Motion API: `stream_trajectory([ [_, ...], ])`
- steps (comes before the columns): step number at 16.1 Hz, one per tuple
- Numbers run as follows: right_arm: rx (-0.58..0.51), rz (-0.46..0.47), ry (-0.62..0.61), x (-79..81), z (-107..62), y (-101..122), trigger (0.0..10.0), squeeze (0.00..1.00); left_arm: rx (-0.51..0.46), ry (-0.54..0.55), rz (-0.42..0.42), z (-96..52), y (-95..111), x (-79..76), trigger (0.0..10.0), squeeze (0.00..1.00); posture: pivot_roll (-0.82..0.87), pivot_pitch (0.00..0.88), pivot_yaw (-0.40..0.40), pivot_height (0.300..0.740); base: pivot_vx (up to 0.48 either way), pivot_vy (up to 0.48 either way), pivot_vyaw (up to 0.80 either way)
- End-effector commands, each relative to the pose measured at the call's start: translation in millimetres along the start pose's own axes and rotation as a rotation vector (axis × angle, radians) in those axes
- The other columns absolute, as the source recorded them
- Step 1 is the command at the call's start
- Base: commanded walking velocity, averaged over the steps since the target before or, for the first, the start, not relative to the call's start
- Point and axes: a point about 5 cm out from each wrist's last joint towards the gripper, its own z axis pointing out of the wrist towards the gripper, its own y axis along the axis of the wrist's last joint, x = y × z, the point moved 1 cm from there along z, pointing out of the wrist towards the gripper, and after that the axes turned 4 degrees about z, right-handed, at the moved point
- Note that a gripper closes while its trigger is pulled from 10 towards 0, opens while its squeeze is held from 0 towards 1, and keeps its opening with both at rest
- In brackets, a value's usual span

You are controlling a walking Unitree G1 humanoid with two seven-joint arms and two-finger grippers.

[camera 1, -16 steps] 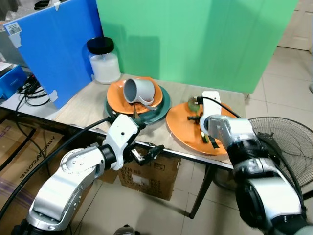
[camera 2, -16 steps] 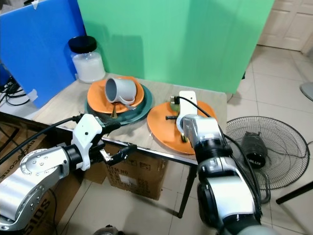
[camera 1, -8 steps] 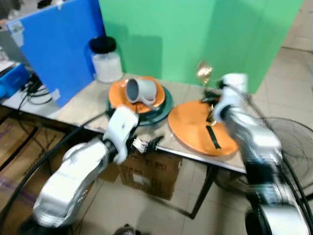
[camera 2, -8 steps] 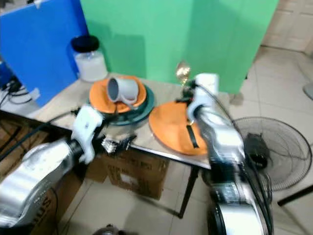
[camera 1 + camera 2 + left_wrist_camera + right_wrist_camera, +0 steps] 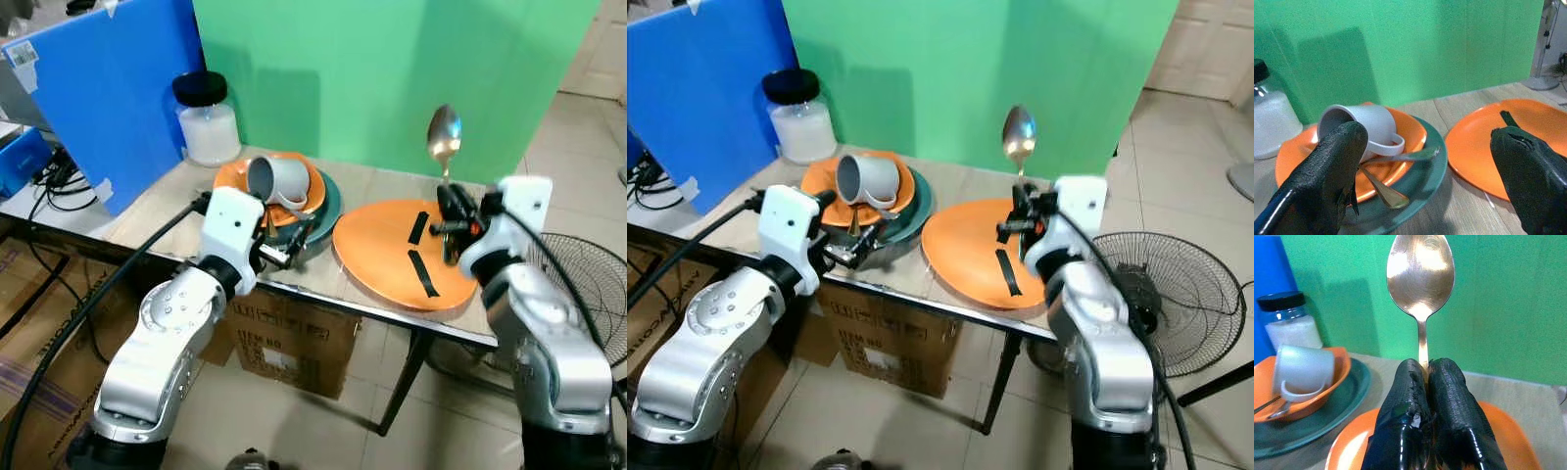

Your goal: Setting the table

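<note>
My right gripper (image 5: 453,213) is shut on the handle of a silver spoon (image 5: 443,132), which it holds upright above the far side of a large orange plate (image 5: 377,250). Two black strips (image 5: 423,274) lie on that plate. In the right wrist view the spoon (image 5: 1420,276) rises straight out from between the closed fingers (image 5: 1400,396). My left gripper (image 5: 290,245) is open at the table's front edge, beside a teal plate (image 5: 330,201). On it sit an orange dish (image 5: 1410,129) and a grey cup (image 5: 277,179) on its side. Cutlery (image 5: 1400,157) lies in that dish.
A jar with a black lid (image 5: 208,119) stands at the table's back left, by a blue board (image 5: 108,88). A green screen backs the table. A floor fan (image 5: 578,284) is at the right, and a cardboard box (image 5: 294,343) sits under the table.
My right gripper has lifted the spoon off the orange plate and now holds it upright. My left gripper has risen a little, from just in front of the table's edge to beside the teal plate.
</note>
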Motion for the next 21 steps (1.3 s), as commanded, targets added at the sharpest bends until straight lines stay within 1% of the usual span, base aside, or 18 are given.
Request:
stream_trajectory([
  [1,-0.016,-0.006,-0.017,1.8,-4.4,4,10.0,0.00,-0.019,0.022,0.014,1.0,3,2.6,10.0,0.00,0.12,0.000,0.003,0.740,0.000,0.000,-0.80],
  [4,-0.008,0.003,-0.056,-0.5,-9.2,3,10.0,0.00,-0.009,0.035,0.038,0.0,0,1.2,10.0,0.00,0.12,0.000,0.006,0.740,0.000,0.000,-0.80],
  [6,0.003,-0.007,-0.077,-3.5,-11.2,1,10.0,0.00,-0.007,0.038,0.040,-1.1,-1,0.8,10.0,0.00,0.12,0.000,0.005,0.740,0.000,0.000,-0.80],
  [10,0.024,-0.011,-0.100,-3.6,-13.6,-3,10.0,0.00,-0.007,0.052,0.041,-2.1,-2,2.9,10.0,0.00,0.12,0.000,0.005,0.740,0.000,0.000,-0.80],
  [13,0.032,-0.016,-0.114,-4.2,-13.0,-2,10.0,0.00,-0.003,0.062,0.036,-1.9,-4,5.4,10.0,0.00,0.12,0.000,0.006,0.740,0.000,0.000,-0.80],
  [15,0.065,-0.071,-0.126,-4.9,-9.5,-3,10.0,0.00,0.001,0.087,0.032,-2.6,-4,9.4,10.0,0.00,0.12,0.000,0.004,0.740,0.000,0.000,-0.80],
  [17,0.076,-0.085,-0.100,0.1,-6.3,-4,10.0,0.00,-0.002,0.103,0.040,-2.1,-4,11.3,10.0,0.00,0.12,0.000,0.002,0.740,0.000,0.000,-0.80],
  [21,0.073,-0.063,-0.105,0.5,-5.3,-3,10.0,0.00,0.001,0.126,0.045,-1.4,-5,13.6,10.0,0.00,0.12,0.000,-0.002,0.740,0.000,0.000,-0.80],
])
